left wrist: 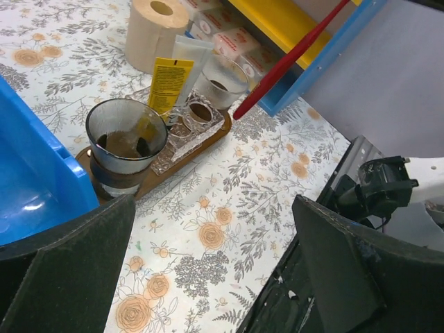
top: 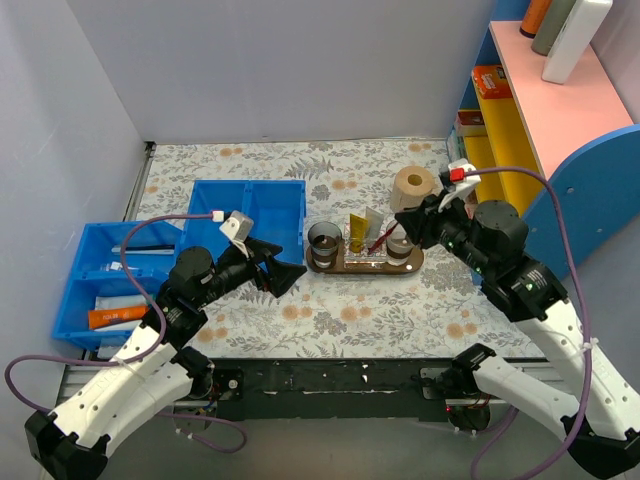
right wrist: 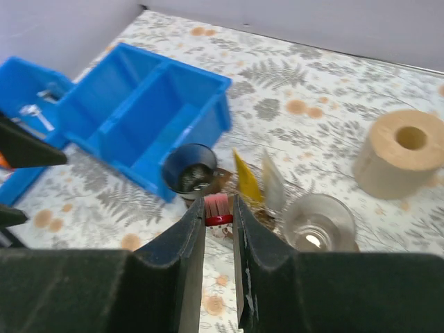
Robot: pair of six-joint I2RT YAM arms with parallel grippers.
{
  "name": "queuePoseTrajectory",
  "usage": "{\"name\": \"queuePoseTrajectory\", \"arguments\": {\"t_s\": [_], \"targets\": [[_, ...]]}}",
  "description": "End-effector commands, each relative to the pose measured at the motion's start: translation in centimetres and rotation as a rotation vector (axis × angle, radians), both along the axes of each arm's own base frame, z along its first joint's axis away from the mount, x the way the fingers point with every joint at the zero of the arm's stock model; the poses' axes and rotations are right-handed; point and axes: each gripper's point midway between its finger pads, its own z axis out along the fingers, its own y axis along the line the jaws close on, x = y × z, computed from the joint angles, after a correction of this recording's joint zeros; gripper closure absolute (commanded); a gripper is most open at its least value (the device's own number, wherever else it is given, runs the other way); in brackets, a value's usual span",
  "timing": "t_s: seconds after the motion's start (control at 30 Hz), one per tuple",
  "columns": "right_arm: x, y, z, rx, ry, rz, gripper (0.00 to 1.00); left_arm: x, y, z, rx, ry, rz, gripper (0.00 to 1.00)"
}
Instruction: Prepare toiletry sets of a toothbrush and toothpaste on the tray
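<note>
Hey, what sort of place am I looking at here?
Probably a robot lab's staged workbench, not a real bathroom: plain grey walls box in a floral-covered table, with blue sorting bins and a wooden tray of cups and toothpaste beside a toilet roll.

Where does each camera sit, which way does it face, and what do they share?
Top external: above and behind the bases, looking down on the table; both arms, left hand and right hand show.
Left wrist: on the left arm, looking past its open fingers at the tray and toothpaste.
Right wrist: on the right arm, looking down between fingers shut on the red toothbrush, toward the blue bins.
Shared: both wrist views show tray, toothpaste and toilet roll.
</note>
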Motion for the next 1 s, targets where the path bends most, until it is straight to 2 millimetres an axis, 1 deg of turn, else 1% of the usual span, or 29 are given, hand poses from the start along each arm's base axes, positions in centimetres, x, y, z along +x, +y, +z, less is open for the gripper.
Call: {"name": "queuePoseTrajectory", "arguments": {"t_s": [0.0,0.07,0.13,0.27,0.3,0.37,0.4,0.47,0.53,0.6,0.97], "targets": [[2.0,-3.5,0.0,-0.001,-0.106,-0.219,0.99,0.8,0.6,0.7,-0.002,-0.010,0.059,0.02],[2.1,-4.4,0.0,0.015,-0.122,-0.266,0.99,1.0,0.6,0.5,0.002,-0.003,0.065,0.02],[2.3,-4.7,-0.1,0.026,-0.142,-0.288,0.99,1.1,0.6,0.4,0.005,-0.002,0.070,0.02],[2.5,-4.7,-0.1,0.044,-0.168,-0.293,0.99,1.4,0.8,0.1,0.012,0.006,0.088,0.02],[2.6,-4.8,-0.1,0.046,-0.170,-0.295,0.99,1.9,1.1,-0.1,0.018,0.016,0.122,0.02],[2.5,-4.4,-0.2,0.055,-0.177,-0.278,0.99,2.6,1.8,-0.6,0.034,0.044,0.184,0.02],[2.5,-4.3,-0.3,0.055,-0.177,-0.274,0.99,3.5,2.5,-1.0,0.046,0.056,0.250,0.02],[2.5,-4.0,-0.3,0.064,-0.184,-0.259,0.99,4.0,3.3,-1.2,0.056,0.067,0.304,0.02],[2.5,-3.9,-0.6,0.057,-0.185,-0.252,0.99,4.6,4.3,-1.1,0.050,0.066,0.368,0.02],[2.6,-3.7,-1.1,0.051,-0.182,-0.245,0.99,4.8,4.8,-1.0,0.044,0.067,0.393,0.02],[2.6,-2.5,-2.7,0.045,-0.180,-0.188,0.99,5.2,5.4,-1.1,0.041,0.070,0.415,0.02]]}}
